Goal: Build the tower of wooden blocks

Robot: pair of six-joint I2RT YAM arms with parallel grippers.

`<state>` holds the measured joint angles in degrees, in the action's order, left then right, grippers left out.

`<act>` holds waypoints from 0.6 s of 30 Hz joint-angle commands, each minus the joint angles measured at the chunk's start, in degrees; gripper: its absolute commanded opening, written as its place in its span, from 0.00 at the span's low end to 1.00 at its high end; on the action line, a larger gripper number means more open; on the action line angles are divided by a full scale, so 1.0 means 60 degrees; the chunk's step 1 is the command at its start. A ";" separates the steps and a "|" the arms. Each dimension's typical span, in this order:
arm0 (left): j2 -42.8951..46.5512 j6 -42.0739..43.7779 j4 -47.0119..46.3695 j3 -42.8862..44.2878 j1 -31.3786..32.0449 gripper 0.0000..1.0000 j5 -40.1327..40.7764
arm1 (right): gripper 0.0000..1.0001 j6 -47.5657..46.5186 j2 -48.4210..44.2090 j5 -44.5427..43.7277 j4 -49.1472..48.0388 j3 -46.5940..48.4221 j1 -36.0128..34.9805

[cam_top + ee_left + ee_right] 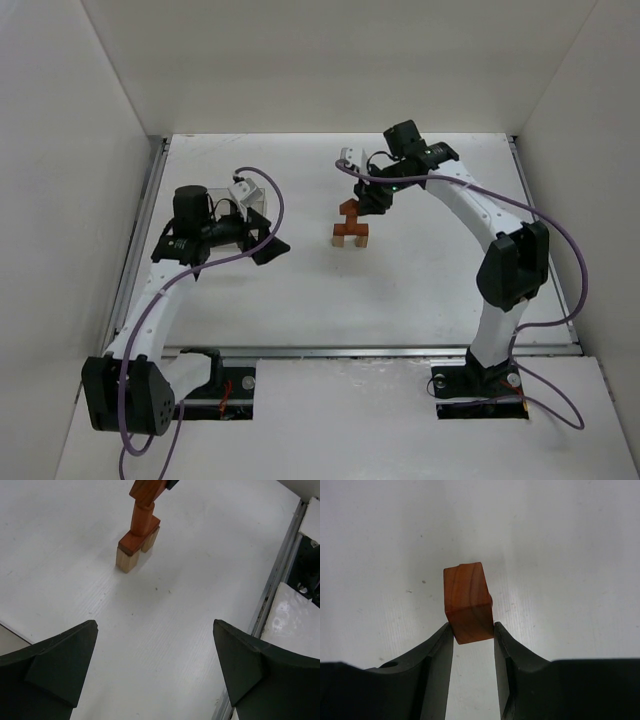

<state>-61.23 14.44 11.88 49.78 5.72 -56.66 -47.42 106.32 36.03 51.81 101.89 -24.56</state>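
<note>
Location: the wood block tower (350,228) stands mid-table (300,300), towards the far side.
Right arm: the right gripper (473,629) is clamped on the top reddish block (468,600) at the tower's summit (whether it rests on the piece below cannot be told).
Left arm: the left gripper (154,630) has its jaws apart, is empty, and is well apart from the tower.
Count: two tan blocks (126,560) at the base; three reddish blocks (142,517); five in all.
Done: base, cross bar and upright are stacked.
Left: release of the top block; judged nearly complete.

The wood block tower (351,228) stands well right of the left claw (275,235), the right claw (365,205) at its top.
</note>
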 commanded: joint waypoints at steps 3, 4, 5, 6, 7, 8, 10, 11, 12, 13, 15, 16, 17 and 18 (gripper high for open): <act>-0.0283 0.0624 -0.0676 -0.0605 -0.0030 1.00 0.0434 | 0.00 -0.0388 -0.0391 0.0251 -0.0548 -0.0500 -0.0053; -0.0384 0.0713 -0.0763 -0.0606 -0.0030 1.00 0.0435 | 0.00 -0.0388 -0.0478 0.0250 -0.0723 -0.0806 -0.0053; -0.0385 0.0714 -0.0764 -0.0606 -0.0030 1.00 0.0522 | 0.00 -0.0388 -0.0653 0.0163 -0.1015 -0.0940 -0.0053; -0.0472 0.0714 -0.0764 -0.0708 -0.0030 1.00 0.0523 | 0.00 -0.0388 -0.0655 0.0162 -0.1120 -0.1042 -0.0053; -0.0473 0.0714 -0.0851 -0.0709 -0.0030 1.00 0.0523 | 0.00 -0.0388 -0.0757 0.0046 -0.1121 -0.1131 -0.0053; -0.0473 0.0714 -0.0852 -0.0709 -0.0030 1.00 0.0523 | 0.00 -0.0388 -0.0758 0.0045 -0.1208 -0.1218 -0.0053; -0.0473 0.0626 -0.0940 -0.0709 -0.0030 1.00 0.0523 | 0.00 -0.0388 -0.0758 -0.0043 -0.1209 -0.1219 -0.0053; -0.0473 0.0626 -0.0940 -0.0709 -0.0030 1.00 0.0523 | 0.00 -0.0475 -0.0758 -0.0043 -0.1209 -0.1219 -0.0053; -0.0473 0.0626 -0.0940 -0.0709 -0.0030 1.00 0.0523 | 0.00 -0.0476 -0.0758 -0.0043 -0.1310 -0.1219 -0.0053; -0.0560 0.0626 -0.0940 -0.0709 -0.0030 1.00 0.0523 | 0.00 -0.0476 -0.0758 0.0044 -0.1311 -0.1219 -0.0053; -0.0561 0.0626 -0.0940 -0.0709 -0.0030 1.00 0.0523 | 0.00 -0.0476 -0.0845 0.0045 -0.1602 -0.1321 -0.0053; -0.0561 0.0626 -0.0940 -0.0709 -0.0030 1.00 0.0523 | 0.00 -0.0476 -0.0962 0.0045 -0.1706 -0.1322 -0.0053; -0.0561 0.0626 -0.0940 -0.0709 -0.0030 1.00 0.0523 | 0.00 -0.0476 -0.0963 0.0045 -0.1794 -0.1322 -0.0053; -0.0561 0.0626 -0.0853 -0.0709 -0.0030 1.00 0.0523 | 0.00 -0.0476 -0.1093 0.0045 -0.1881 -0.1438 -0.0053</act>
<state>-64.77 17.10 8.38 45.50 5.65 -52.84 -49.06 103.92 35.09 45.10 93.71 -24.56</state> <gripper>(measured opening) 0.997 0.403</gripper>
